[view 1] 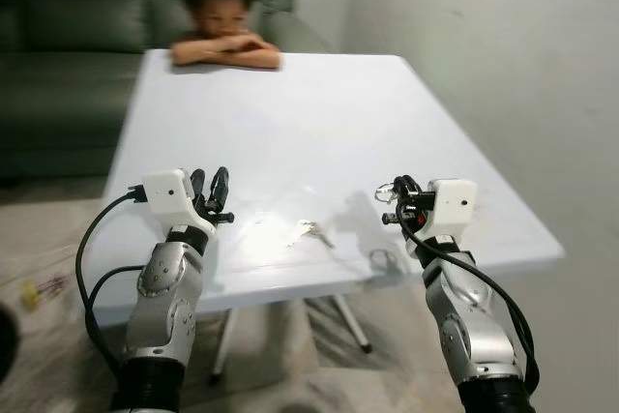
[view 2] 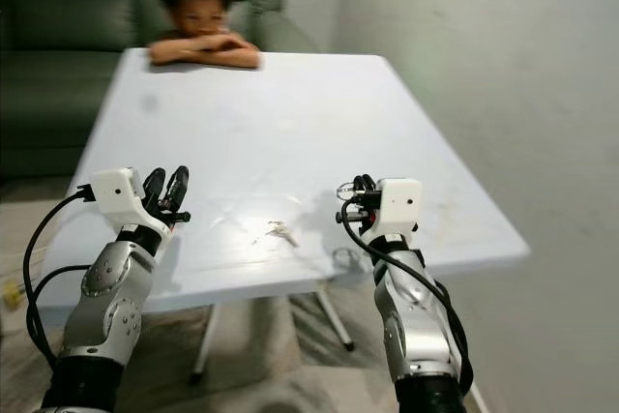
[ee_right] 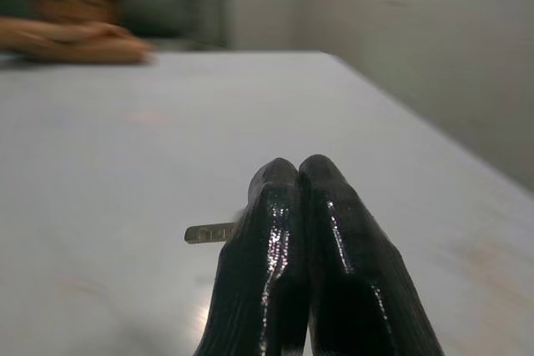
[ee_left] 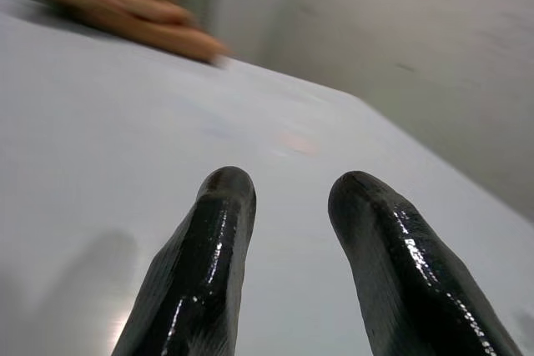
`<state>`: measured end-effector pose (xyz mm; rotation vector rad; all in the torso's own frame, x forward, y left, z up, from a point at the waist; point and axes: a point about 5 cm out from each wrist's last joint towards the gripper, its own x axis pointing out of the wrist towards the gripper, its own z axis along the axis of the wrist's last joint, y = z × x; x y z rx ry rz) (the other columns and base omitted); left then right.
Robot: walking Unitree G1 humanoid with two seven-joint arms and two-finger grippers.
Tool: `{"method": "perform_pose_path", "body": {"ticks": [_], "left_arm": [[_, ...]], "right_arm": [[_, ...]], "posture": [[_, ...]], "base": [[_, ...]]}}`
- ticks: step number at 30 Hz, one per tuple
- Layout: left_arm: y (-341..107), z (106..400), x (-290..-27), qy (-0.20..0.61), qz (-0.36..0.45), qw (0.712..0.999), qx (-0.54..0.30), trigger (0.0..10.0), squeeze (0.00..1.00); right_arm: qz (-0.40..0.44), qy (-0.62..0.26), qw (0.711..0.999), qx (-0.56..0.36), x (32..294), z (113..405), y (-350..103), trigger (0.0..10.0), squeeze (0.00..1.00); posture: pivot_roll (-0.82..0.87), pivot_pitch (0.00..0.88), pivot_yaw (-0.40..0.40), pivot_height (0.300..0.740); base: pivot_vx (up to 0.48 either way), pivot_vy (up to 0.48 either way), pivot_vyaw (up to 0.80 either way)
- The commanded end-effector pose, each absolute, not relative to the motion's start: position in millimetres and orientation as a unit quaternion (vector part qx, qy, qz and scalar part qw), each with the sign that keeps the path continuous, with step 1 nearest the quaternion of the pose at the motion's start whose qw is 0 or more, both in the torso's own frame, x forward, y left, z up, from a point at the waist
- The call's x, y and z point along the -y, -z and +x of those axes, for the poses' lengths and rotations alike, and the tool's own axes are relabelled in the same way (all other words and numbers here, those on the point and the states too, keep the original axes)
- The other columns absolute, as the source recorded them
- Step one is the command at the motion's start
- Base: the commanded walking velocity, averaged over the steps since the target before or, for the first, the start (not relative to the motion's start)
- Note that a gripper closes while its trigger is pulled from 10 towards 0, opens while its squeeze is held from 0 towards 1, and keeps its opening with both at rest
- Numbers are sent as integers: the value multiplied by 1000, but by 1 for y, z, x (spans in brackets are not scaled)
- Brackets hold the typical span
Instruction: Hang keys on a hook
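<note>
a pale, smooth, glossy counter (view 1: 319, 123) with a folding metal leg partly visible beneath its near edge. the keys (view 1: 314, 230), a small metallic bunch too small to resolve in detail, lie flat on the counter between the two arms, nearer the near edge and well apart from both sets of jaws.

left gripper (view 1: 211, 192): two long, rounded, shiny black fingers (ee_left: 209, 248) standing apart, holding nothing, raised above the counter's near left part.

right gripper (view 1: 398, 191): fingers (ee_right: 275, 231) pressed together along their length in the right wrist view. a thin, flat, ridged metal strip (ee_right: 209, 232) juts out sideways from behind them; whether it is pinched between them or merely lies past them cannot be told. in the head views a small glinting loop shows at the tips, too blurred to identify.

at the far edge, beyond both jaws, a person (view 1: 224, 45) rests folded arms on the counter, blurred throughout. behind stands a dark green sofa (view 1: 68, 36), cut off by the frame. a plain light wall (view 1: 503, 65) lies to the right of the right jaws.
</note>
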<state>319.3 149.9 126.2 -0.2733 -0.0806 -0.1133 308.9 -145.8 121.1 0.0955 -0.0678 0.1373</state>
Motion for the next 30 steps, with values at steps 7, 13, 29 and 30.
{"method": "perform_pose_path", "body": {"ticks": [7, 13, 29, 30], "left_arm": [[-128, 321, -145, 65, -130, 989, 34, 10000, 0], [-129, 323, -140, 71, -127, 989, 32, 10000, 0], [-123, 324, -135, 72, -114, 991, 13, 10000, 0], [-123, 324, -135, 72, -114, 991, 12, 10000, 0]], "right_arm": [[48, -62, 996, 41, 147, 309, -124, 10000, 0], [48, -59, 996, 42, 149, 308, -125, 10000, 0], [40, -57, 997, 42, 152, 307, -126, 10000, 0], [40, -57, 997, 42, 151, 308, -126, 10000, 0]], "posture": [[153, 0, -86, 740], [142, 0, -83, 740], [138, 0, -94, 740], [138, 0, -94, 740]], "base": [[0, 0, -779], [0, 0, -779], [0, 0, -780], [0, 0, -781]]}}
